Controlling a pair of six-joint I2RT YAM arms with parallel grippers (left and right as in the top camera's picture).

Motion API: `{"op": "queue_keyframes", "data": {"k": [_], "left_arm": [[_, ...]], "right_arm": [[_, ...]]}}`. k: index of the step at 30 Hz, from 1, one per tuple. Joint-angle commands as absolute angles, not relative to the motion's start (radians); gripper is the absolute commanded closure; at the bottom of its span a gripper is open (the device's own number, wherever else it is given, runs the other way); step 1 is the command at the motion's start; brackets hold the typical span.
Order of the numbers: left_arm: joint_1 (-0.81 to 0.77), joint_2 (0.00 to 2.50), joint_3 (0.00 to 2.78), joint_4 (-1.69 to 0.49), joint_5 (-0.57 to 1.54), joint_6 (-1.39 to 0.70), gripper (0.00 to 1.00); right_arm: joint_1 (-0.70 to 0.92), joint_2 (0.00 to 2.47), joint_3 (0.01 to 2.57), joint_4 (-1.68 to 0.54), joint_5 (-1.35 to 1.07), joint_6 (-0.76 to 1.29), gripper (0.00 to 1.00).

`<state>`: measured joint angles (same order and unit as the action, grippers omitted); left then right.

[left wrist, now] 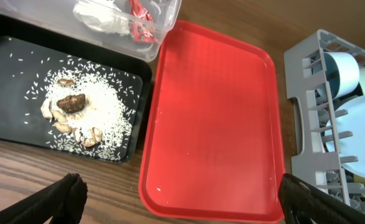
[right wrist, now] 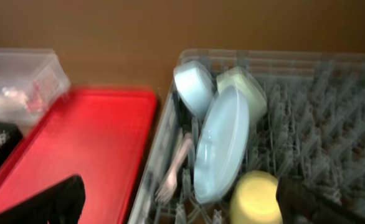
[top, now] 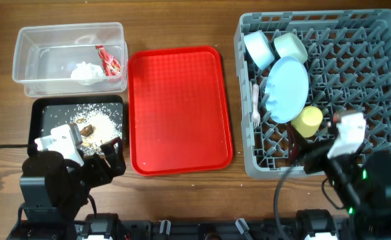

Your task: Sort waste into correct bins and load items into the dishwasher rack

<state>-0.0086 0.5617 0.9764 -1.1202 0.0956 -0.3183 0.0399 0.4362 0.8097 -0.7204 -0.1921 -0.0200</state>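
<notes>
- Left gripper (left wrist: 179, 194) and right gripper (right wrist: 179, 196) hang spread, empty.
- Wrapper (top: 107, 60) and tissue (top: 87, 72) lie in clear tub (top: 22, 67); scraps (top: 89, 127) in black tray (top: 39, 110), left.
- Plate (top: 287, 80), blue bowl (top: 257, 48), green bowl (top: 290, 45), cup (top: 308, 121) and fork (top: 255, 107) sit in rack (top: 382, 40), right; sorting looks finished, spoon unseen.

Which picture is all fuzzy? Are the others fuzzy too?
Right wrist view: blurred all over; the light blue plate and yellow cup have soft edges. Left wrist view: sharp; single rice grains show on the black tray. Overhead view: sharp too; the pegs of the rack stand out clearly.
</notes>
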Motion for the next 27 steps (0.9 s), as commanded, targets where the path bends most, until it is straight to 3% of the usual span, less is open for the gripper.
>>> {"op": "queue_keyframes", "data": {"k": [1,14,17,21,27], "left_arm": [[-0.009,0.555,0.97,-1.118,0.101,-0.299,0.0],[-0.009,0.555,0.97,-1.118,0.101,-0.299,0.0],[-0.009,0.555,0.97,-1.118,0.101,-0.299,0.0],[-0.009,0.555,0.97,-1.118,0.101,-0.299,0.0],[-0.009,0.555,0.97,-1.118,0.101,-0.299,0.0]], "right_arm": [[0.078,0.284,0.683,-0.597,-0.164,-0.049,0.0],[0.101,0.003,0.164,0.043,-0.153,-0.081,0.0],[0.104,0.003,0.101,0.022,-0.148,-0.059,0.0],[0.104,0.003,0.024,-0.039,-0.053,0.136,0.0],[0.104,0.003,0.023,-0.032,0.023,0.124,0.0]]}}
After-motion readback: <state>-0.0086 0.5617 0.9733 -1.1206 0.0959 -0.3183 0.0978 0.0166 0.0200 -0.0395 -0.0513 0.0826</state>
